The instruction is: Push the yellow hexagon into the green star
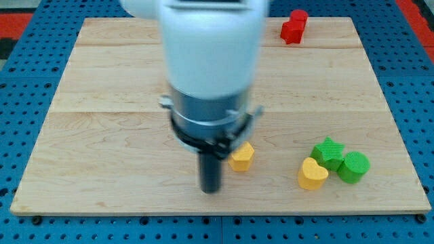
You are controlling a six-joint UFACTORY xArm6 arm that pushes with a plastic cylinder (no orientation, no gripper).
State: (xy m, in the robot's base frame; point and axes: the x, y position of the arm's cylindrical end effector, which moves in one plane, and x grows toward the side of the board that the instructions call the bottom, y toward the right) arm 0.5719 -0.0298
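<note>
The yellow hexagon [242, 156] lies on the wooden board [102, 102] a little right of centre, near the view's bottom. The green star [328, 152] is well to its right, apart from it. My tip [211, 190] rests on the board just left of and slightly below the yellow hexagon, close to it; I cannot tell if they touch. The arm's white and grey body hides the board above the rod.
A yellow heart [312, 173] sits against the green star's lower left, between hexagon and star. A green cylinder [353, 167] touches the star's right side. A red block [293, 26] lies at the board's top edge, right of centre.
</note>
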